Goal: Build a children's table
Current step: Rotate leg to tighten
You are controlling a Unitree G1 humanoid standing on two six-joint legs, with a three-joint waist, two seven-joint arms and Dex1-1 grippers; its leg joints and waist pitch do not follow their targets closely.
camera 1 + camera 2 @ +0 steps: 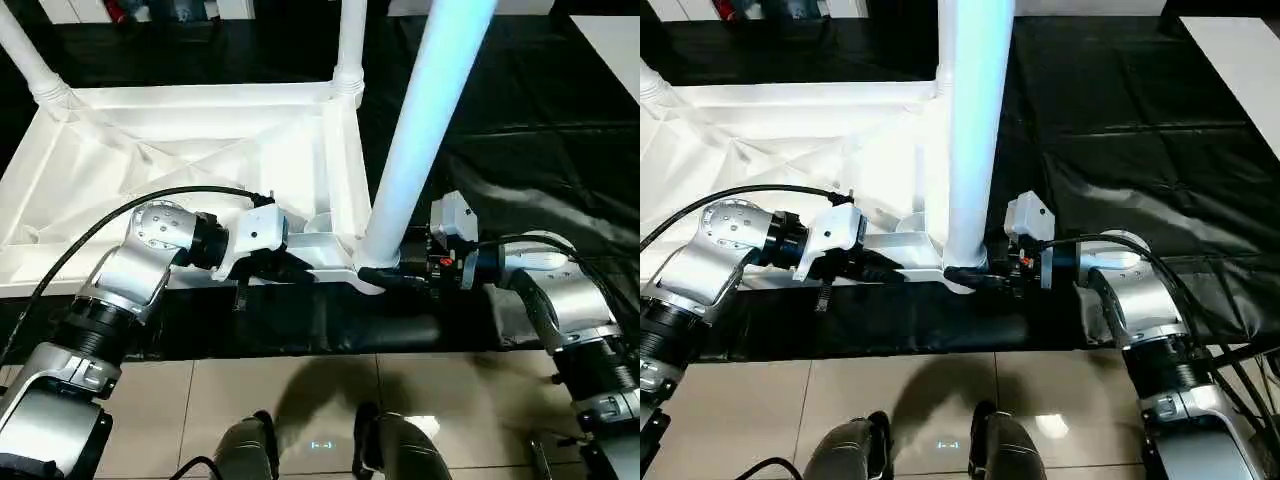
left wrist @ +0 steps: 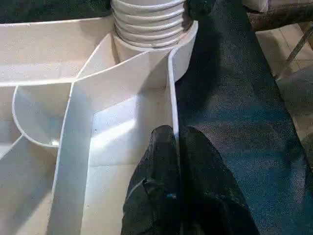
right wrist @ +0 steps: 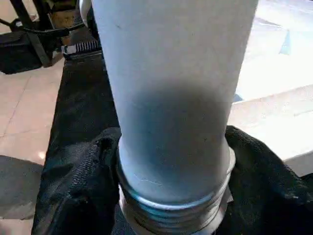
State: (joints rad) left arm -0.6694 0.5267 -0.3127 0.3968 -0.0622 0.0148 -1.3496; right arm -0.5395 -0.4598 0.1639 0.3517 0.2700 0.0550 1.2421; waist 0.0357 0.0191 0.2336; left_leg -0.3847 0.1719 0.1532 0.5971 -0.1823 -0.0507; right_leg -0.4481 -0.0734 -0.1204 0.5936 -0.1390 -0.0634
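The children's table lies upside down, its white ribbed top [image 1: 180,150] on the black-covered worktable [image 1: 530,120]. A long white leg [image 1: 420,120] stands in the near right corner socket; its threaded base [image 2: 149,22] shows in the left wrist view. Two more legs [image 1: 350,40] [image 1: 25,50] rise from the far corners. My left gripper [image 2: 177,142] is shut on the thin near rim wall, just left of that corner. My right gripper [image 1: 385,275] reaches in from the right, and its black fingers [image 3: 88,166] hug both sides of the leg just above the threads.
The worktable's near edge [image 1: 300,330] runs just below the table top, with tiled floor [image 1: 300,400] beneath it. My feet [image 1: 250,445] stand close to that edge. A white surface [image 1: 610,40] sits at the far right. The black cover is wrinkled by my right arm.
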